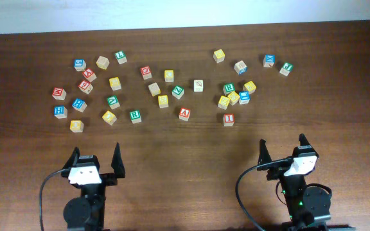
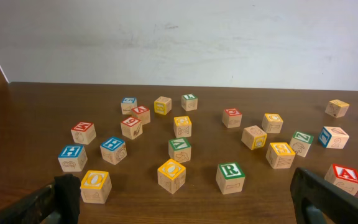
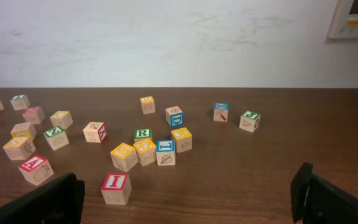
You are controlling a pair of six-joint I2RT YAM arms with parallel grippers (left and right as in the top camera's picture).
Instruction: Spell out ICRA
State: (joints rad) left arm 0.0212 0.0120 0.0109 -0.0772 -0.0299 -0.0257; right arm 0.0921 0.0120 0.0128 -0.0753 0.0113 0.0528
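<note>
Loosely scattered letter blocks (image 1: 184, 113) on table (image 1: 185, 168)

Our left pincer (image 2: 185, 200) stands wide open, its dark fingers (image 2: 64, 198) showing only at the two lower corners. Beyond them the brown tabletop (image 2: 36, 106) carries a loose scatter of wooden letter blocks, none stacked. Nearest us, a green R block (image 2: 230, 178) sits just right of a yellow-topped block (image 2: 171, 175) whose letter we cannot read for certain. A red A block (image 2: 342, 178) lies far right, close to the right finger. On the left we find a yellow block (image 2: 96, 186), with a blue H block (image 2: 72, 157) behind it. A white wall (image 2: 179, 37) closes the back.
</note>
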